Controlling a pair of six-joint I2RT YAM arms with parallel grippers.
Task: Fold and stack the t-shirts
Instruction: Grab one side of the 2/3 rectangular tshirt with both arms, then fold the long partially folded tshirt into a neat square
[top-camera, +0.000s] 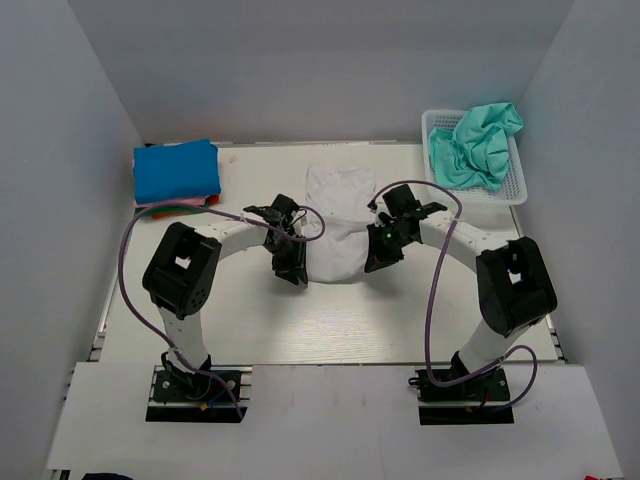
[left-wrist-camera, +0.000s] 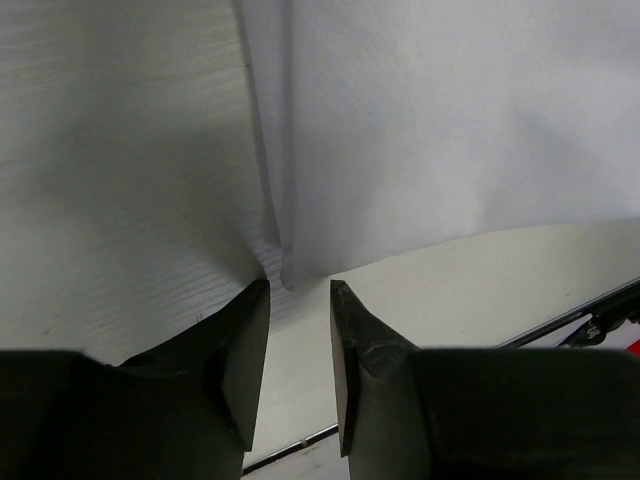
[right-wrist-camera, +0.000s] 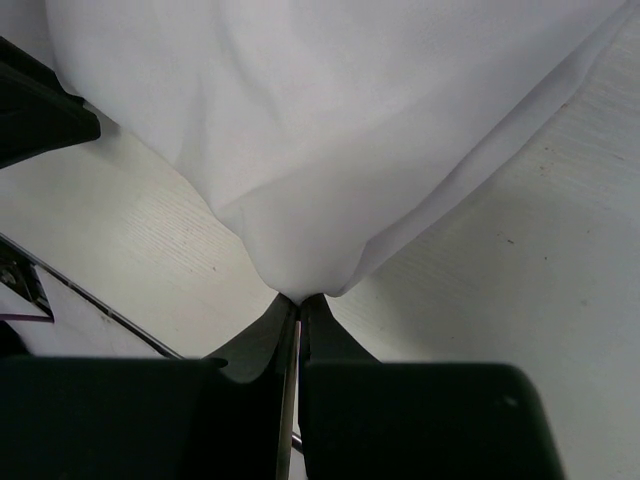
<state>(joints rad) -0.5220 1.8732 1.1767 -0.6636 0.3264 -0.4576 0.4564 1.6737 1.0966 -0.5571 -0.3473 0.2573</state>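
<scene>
A white t-shirt (top-camera: 338, 225) lies partly folded in the middle of the table. My right gripper (right-wrist-camera: 300, 298) is shut on its near right corner, and the white cloth (right-wrist-camera: 320, 130) rises from the pinch. My left gripper (left-wrist-camera: 300, 288) is open with a corner of the white shirt (left-wrist-camera: 440, 130) just beyond its tips, not held. In the top view the left gripper (top-camera: 290, 268) is at the shirt's near left edge and the right gripper (top-camera: 378, 262) at its near right edge. A teal-green t-shirt (top-camera: 478, 143) lies crumpled in the basket. A blue folded t-shirt (top-camera: 177, 169) tops a stack with pink, green and red edges beneath.
The white mesh basket (top-camera: 516, 186) stands at the back right corner. The folded stack is at the back left. Purple cables loop from both arms. Grey walls enclose the table (top-camera: 330, 325) on three sides.
</scene>
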